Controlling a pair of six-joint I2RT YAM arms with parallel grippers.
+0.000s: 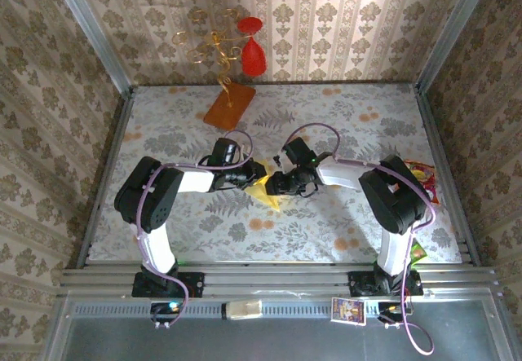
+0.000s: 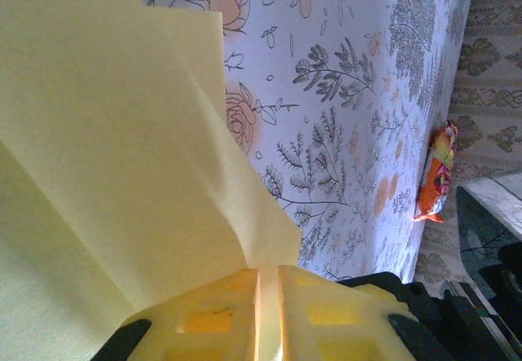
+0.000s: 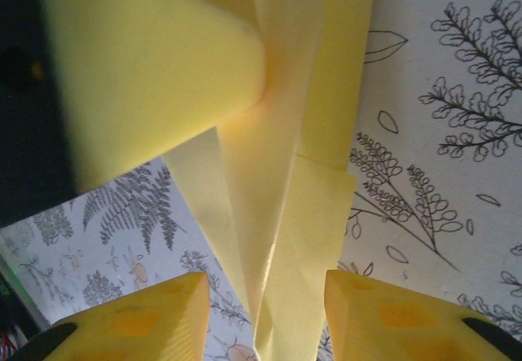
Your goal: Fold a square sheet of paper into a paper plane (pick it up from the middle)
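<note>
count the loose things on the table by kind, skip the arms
pale-yellow paper: 1
orange-brown slab with gold wire: 1
packets at the right edge: 2, an orange-red packet and a green packet
total: 4

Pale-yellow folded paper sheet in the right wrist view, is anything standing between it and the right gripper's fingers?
Nothing visible does. The pale-yellow folded paper sheet runs straight into the gap of the open right gripper, with no other object between. The left gripper is shut on it.
</note>
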